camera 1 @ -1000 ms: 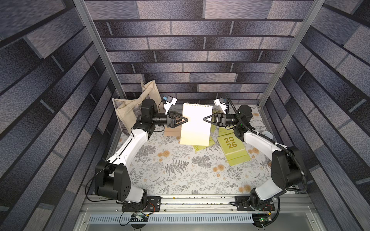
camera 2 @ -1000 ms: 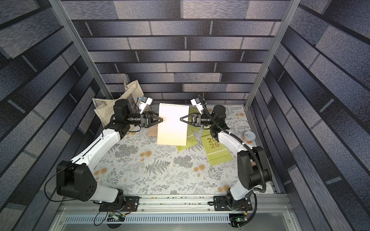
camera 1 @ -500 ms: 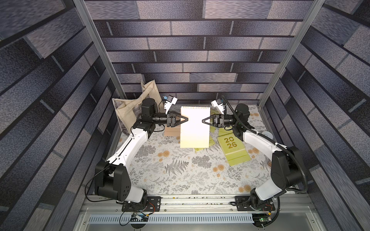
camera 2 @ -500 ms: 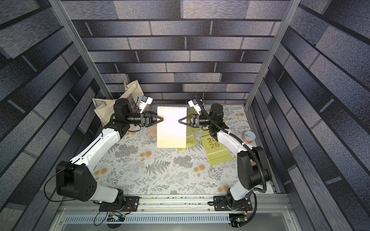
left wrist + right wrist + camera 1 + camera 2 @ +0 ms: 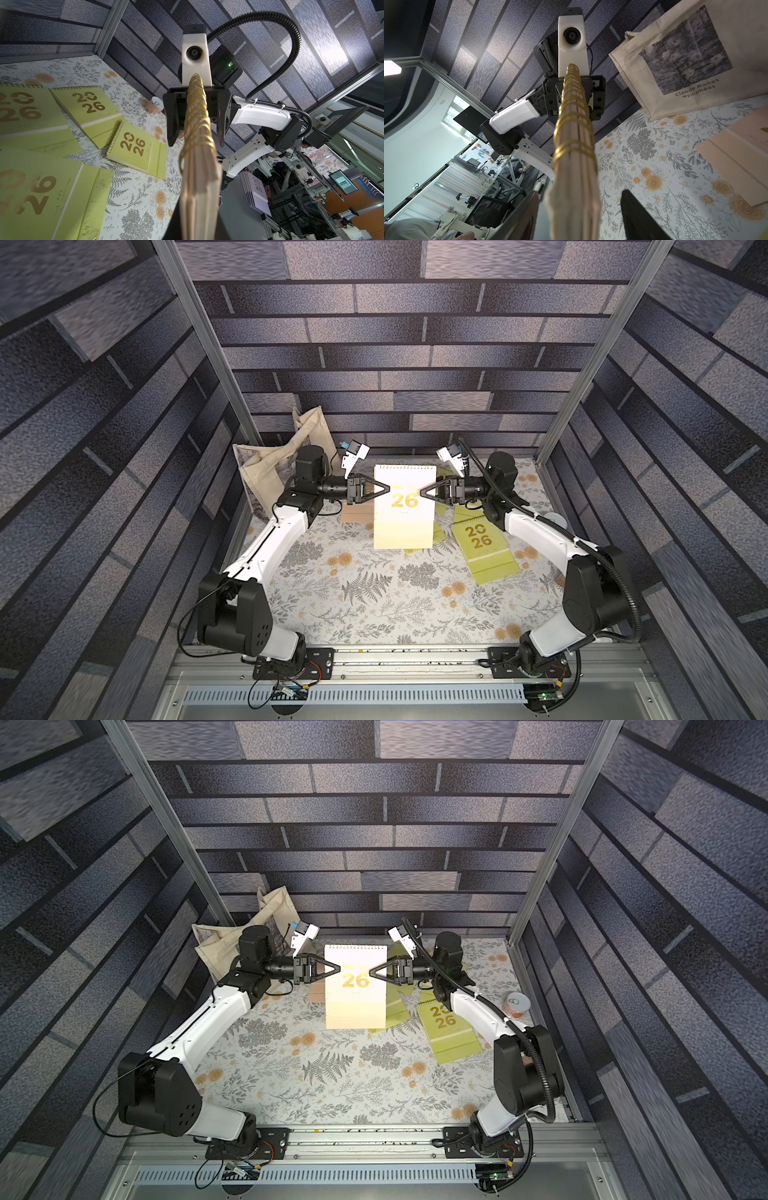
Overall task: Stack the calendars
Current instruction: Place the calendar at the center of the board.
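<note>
A peach-pink calendar (image 5: 402,510) (image 5: 355,994) hangs in the air at the back middle, spiral edge up, gold "26" showing. My left gripper (image 5: 388,488) (image 5: 338,968) is shut on its left edge; in the left wrist view that gripper (image 5: 197,228) clamps the calendar's side (image 5: 197,166). My right gripper (image 5: 422,492) (image 5: 370,972) is at the opposite edge. In the right wrist view its fingers (image 5: 639,218) stand apart from the calendar (image 5: 575,166), open. Several lime-green calendars (image 5: 484,545) (image 5: 137,145) lie flat on the table below and to the right. Another peach calendar (image 5: 741,149) lies flat behind.
A cream tote bag (image 5: 274,472) (image 5: 685,56) leans in the back left corner. A small cup (image 5: 515,1004) (image 5: 154,106) stands by the right wall. The floral table cover (image 5: 374,605) stretches toward the front rail.
My left gripper has closed onto the calendar's left edge and my right gripper has opened off the right edge. The calendar now hangs straighter, with its gold numbers showing.
</note>
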Robot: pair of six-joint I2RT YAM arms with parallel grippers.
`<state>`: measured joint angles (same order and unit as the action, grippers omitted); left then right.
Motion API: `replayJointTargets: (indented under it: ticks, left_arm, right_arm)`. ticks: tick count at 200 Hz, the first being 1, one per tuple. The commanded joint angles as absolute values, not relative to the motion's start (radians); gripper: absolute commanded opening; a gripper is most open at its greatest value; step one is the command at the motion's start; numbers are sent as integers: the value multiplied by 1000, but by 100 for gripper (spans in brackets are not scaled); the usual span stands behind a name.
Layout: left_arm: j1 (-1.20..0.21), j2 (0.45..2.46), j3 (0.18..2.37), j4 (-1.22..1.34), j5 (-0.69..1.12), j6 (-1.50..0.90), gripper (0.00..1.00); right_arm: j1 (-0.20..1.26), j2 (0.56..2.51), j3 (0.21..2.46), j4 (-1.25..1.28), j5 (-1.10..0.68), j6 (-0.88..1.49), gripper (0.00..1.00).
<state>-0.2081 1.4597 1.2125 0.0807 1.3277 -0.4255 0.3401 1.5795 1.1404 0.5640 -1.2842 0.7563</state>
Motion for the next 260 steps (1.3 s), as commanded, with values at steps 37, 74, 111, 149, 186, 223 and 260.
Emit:
replayJointTargets:
  ticks: [37, 74, 111, 149, 186, 223, 260]
  left_arm:
    - [-190, 1428, 1217, 92, 1345, -395, 0]
    - [-192, 1430, 1226, 93, 1344, -400, 0]
    - [-201, 1431, 1219, 98, 1341, -401, 0]
    - [-204, 1425, 1202, 118, 1333, -413, 0]
    - [-204, 1419, 1183, 143, 1324, -431, 0]
    - [-206, 1400, 1154, 164, 1317, -446, 0]
    - [-205, 1391, 1140, 163, 1314, -446, 0]
  right_arm:
    - [319, 1479, 1103, 549, -1263, 726, 62]
    - [342, 1457, 1058, 552, -1236, 725, 60]
    - [375, 1464, 1045, 559, -1217, 721, 56]
    - [387, 1476, 1055, 567, -1215, 723, 42]
    - [386, 1476, 1056, 571, -1219, 720, 37]
    - [386, 1470, 1052, 565, -1215, 705, 31]
    - [387, 1475, 1054, 567, -1210, 706, 27]
